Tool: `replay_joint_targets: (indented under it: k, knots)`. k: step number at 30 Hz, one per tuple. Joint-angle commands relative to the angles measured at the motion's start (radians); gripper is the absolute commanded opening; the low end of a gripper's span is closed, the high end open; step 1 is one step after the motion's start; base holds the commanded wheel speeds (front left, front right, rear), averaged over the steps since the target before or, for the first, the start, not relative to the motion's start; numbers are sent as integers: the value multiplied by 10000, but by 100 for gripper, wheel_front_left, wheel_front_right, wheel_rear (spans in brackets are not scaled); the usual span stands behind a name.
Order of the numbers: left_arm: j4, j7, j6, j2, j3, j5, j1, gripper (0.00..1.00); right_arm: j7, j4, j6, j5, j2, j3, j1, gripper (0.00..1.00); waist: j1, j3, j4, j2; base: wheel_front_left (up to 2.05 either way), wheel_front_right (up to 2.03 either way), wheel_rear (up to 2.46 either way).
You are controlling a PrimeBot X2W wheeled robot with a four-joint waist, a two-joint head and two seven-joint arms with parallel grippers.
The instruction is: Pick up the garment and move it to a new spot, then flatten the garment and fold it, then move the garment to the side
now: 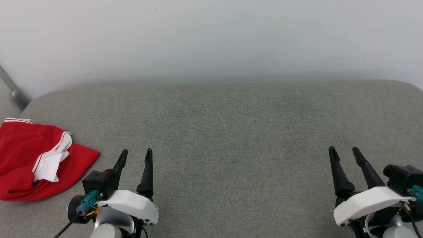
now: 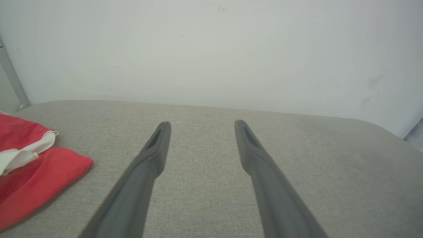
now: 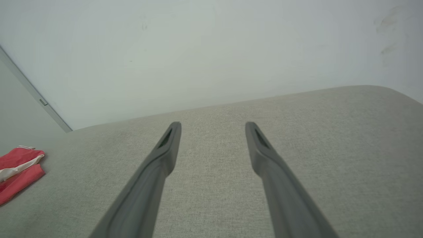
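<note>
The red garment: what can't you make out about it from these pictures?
- Its full extent: the head view's left edge cuts off the garment; so does the left wrist view's left edge.
- Its type and shape: crumpled folds hide them.
- Detail in the right wrist view: too small, and cut by the left edge.

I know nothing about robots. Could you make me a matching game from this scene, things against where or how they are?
1. garment
2. left gripper
3. right gripper
4. wall

A. jaws open, lower right of head view
B. crumpled, left end of the grey surface
C. pale, behind the surface
D. jaws open, near the garment, not touching

Pairs: 1-B, 2-D, 3-A, 4-C
</note>
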Motion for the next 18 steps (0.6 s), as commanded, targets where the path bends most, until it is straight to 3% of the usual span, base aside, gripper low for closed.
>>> replay_joint_targets:
  k: [1,18]
  knots:
    - [-46,-117,66,64,-74,243,-166,100,-50,-145,0,-318,37,-28,48,100,0,2,2,0,0,0,0]
    - [-57,-456,-22,24,-209,1043,-154,100,-245,-348,-1,-1396,51,-2,97,100,0,6,10,0,0,0,0]
